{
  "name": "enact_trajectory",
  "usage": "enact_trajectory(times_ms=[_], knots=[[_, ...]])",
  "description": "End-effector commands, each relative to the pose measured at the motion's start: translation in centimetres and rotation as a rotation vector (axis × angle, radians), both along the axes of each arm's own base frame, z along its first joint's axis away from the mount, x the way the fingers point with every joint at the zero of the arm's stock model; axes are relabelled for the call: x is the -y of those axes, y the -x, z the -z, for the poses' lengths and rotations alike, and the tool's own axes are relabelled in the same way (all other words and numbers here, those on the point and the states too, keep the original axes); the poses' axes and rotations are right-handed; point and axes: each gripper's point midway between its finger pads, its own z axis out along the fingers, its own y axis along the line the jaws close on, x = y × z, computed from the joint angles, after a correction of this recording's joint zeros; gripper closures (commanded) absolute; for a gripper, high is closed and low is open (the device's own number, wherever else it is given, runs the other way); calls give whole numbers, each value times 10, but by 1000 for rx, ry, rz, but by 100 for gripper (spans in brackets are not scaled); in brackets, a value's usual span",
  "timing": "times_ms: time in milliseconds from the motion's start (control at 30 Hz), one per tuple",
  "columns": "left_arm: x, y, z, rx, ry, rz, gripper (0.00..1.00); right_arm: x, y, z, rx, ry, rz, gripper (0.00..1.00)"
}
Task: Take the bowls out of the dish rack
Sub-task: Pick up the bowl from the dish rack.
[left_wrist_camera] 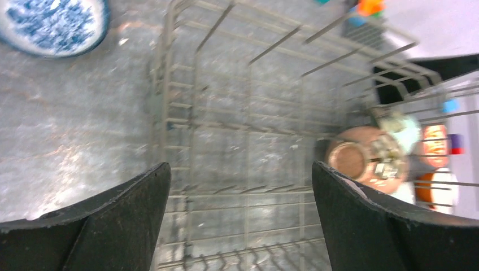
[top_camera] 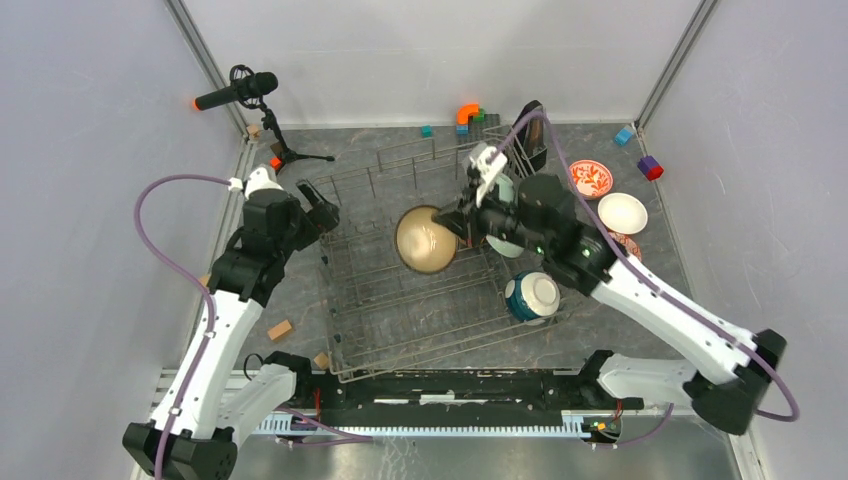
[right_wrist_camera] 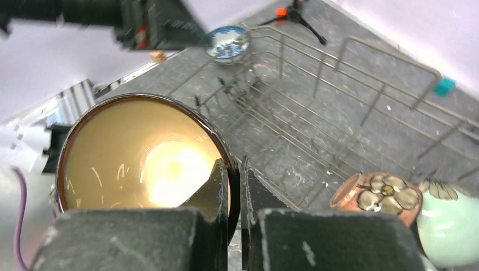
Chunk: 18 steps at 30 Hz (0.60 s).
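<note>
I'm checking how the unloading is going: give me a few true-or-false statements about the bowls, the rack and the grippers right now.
1. The right gripper has its jaws closed on the rim of the tan bowl. True.
2. The left gripper holds a bowl. False: its jaws stand open and empty at the dish rack.
3. The white bowl sits in the dish rack. False: it is on the table, right of the rack.
4. The blue-white bowl lies on the table outside the rack. True.
</note>
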Motion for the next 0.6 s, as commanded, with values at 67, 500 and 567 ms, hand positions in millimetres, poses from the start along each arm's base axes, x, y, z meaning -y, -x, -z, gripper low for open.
enact_trajectory(times_ms=[67, 500, 567], knots=[[49, -16, -81, 245, 213, 195, 0, 9, 34, 8, 255, 100, -16, 100], [133, 28, -83, 331, 114, 574, 0, 76, 9, 67, 136, 174, 402, 100], [143, 36, -79, 316, 19, 581, 0, 76, 6, 71, 117, 168, 426, 100]])
